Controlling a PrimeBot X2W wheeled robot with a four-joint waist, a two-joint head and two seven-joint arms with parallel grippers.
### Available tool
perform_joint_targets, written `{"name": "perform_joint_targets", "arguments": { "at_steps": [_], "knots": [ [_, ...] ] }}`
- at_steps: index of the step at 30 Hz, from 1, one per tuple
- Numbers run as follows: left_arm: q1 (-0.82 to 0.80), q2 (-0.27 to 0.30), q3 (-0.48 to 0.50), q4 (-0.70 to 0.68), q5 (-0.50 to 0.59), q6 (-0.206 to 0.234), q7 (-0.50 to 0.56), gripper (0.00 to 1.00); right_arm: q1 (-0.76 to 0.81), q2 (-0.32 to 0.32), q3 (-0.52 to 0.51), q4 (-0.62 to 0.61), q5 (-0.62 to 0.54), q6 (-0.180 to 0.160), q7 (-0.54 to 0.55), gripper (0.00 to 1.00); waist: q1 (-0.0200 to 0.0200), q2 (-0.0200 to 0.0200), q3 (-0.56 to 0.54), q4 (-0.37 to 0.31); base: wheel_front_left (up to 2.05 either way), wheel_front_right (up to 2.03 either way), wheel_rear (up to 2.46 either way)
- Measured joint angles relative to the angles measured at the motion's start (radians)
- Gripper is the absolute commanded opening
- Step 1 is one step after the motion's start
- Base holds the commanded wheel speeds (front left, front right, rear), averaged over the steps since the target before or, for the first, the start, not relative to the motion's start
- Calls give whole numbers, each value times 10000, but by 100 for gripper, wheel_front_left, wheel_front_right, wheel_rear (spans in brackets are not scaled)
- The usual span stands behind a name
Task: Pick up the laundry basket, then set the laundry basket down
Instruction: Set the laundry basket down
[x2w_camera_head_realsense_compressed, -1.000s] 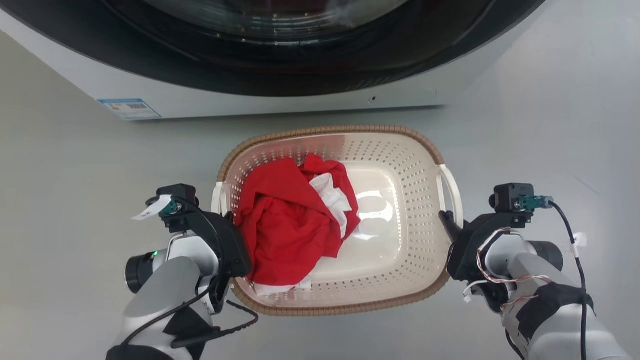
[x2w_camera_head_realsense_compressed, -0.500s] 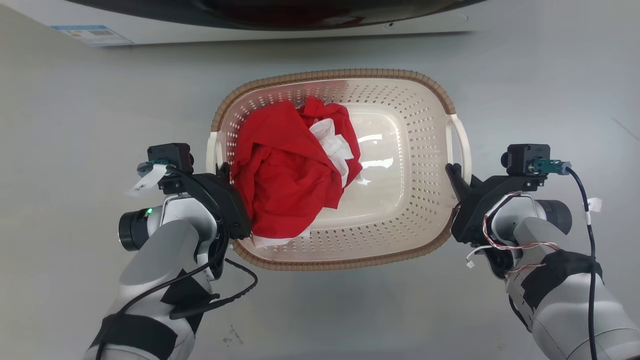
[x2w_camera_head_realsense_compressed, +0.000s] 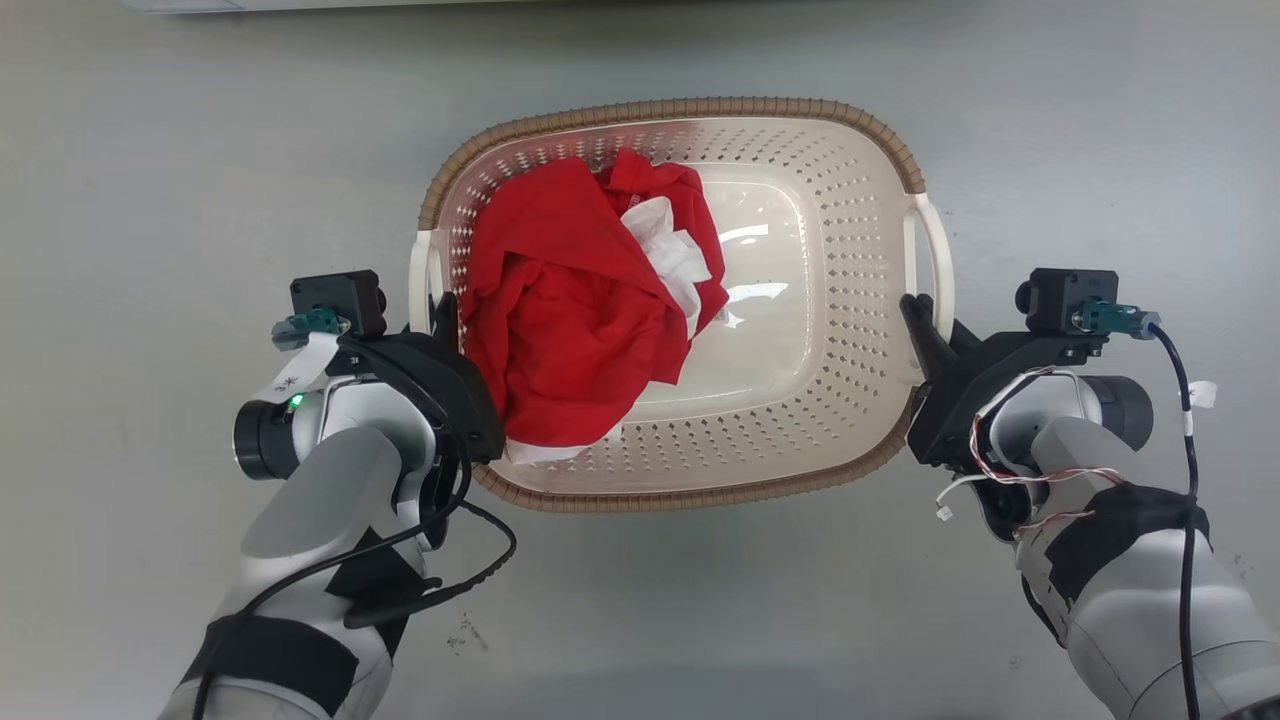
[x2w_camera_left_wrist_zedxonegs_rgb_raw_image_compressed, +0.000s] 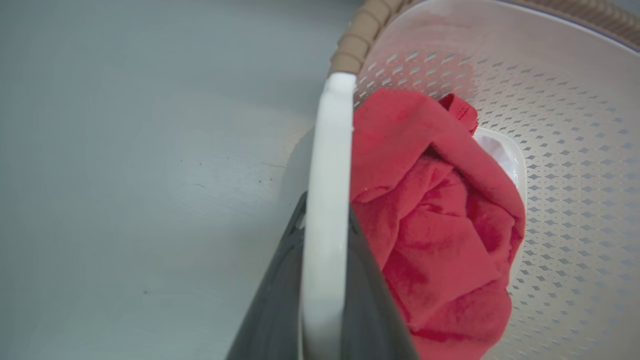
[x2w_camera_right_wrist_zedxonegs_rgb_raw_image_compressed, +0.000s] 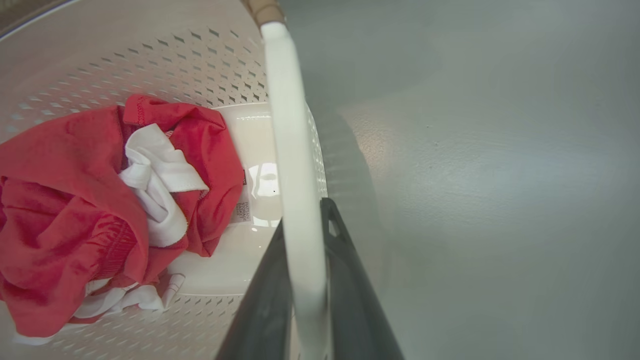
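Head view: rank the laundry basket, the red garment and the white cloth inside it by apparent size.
Largest: laundry basket.
Then: red garment.
Smallest: white cloth, though the red garment partly hides it.

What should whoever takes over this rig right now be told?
Left claw: shut on the laundry basket at its left handle.
Right claw: shut on the right handle.
The basket is held between both arms above the grey floor, with red and white clothes inside.
Done: both handles are gripped. I cannot tell whether the basket is off the floor.
Left: finish setting it down, open both claws.
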Motion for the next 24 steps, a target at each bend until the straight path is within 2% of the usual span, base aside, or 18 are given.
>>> {"name": "perform_joint_targets", "arguments": {
  "at_steps": [20, 21, 22, 23, 24],
  "knots": [
    [-206, 12, -10, 336, -27, -272, -217, 0, -124, 90, 44, 303, -25, 48, -458, 0, 0, -1, 127, -39, 0, 0, 0],
    [-215, 10, -8, 345, -48, -322, -157, 0, -124, 94, 48, 307, -25, 46, -502, 31, 0, -1, 121, -39, 0, 0, 0],
    [-227, 12, 8, 360, -117, -355, -75, 0, -126, 94, 52, 307, -25, 46, -546, 100, 0, -1, 113, -36, 0, 0, 0],
    [-225, 12, 10, 355, -222, -416, 8, 38, -127, 96, 56, 305, -25, 46, -585, 100, 1, 0, 105, -34, 0, 0, 0],
    [-219, 29, -36, 337, -299, -435, 38, 84, -128, 79, 61, 305, -25, 40, -679, 100, 1, 0, 91, -34, 0, 0, 0]
  ]
}}
